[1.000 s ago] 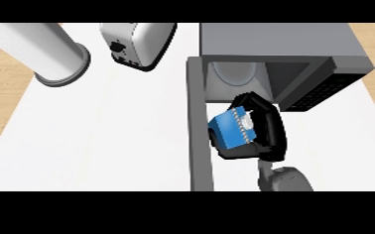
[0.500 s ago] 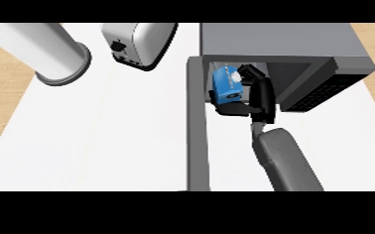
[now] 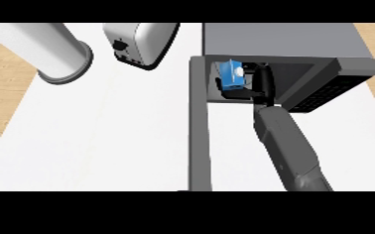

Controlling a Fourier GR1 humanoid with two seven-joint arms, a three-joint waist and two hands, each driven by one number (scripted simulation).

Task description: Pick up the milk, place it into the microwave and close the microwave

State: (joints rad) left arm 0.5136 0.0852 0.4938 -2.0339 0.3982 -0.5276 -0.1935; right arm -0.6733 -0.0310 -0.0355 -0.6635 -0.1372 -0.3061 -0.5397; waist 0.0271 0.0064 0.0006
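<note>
The right forearm (image 3: 289, 148) came in from the 5 o'clock edge of the head view and ran up towards 12 o'clock over the white counter (image 3: 102, 129). Just beside it, on its 9 o'clock side, the microwave's open door (image 3: 198, 129) showed edge-on as a long grey bar from the lower edge up to the oven's front.

At the forearm's far end the right hand (image 3: 262, 83) was in the mouth of the microwave (image 3: 282, 39). Its black fingers were curled round the milk (image 3: 231, 74), with one dark digit wrapping under the carton at its 6 o'clock side. The blue carton sat at the hand's 9 o'clock, within the dark opening and near the door's hinge end. Whether it rested on the oven floor could not be told.

The black control panel (image 3: 326, 89) lay at the hand's 3 o'clock.

Farther off, at about 10 o'clock from the milk, a white toaster (image 3: 143, 39) stood on the counter. A white cylinder (image 3: 44, 47) with a grey base stood well apart, at the 10 o'clock corner of the view.
</note>
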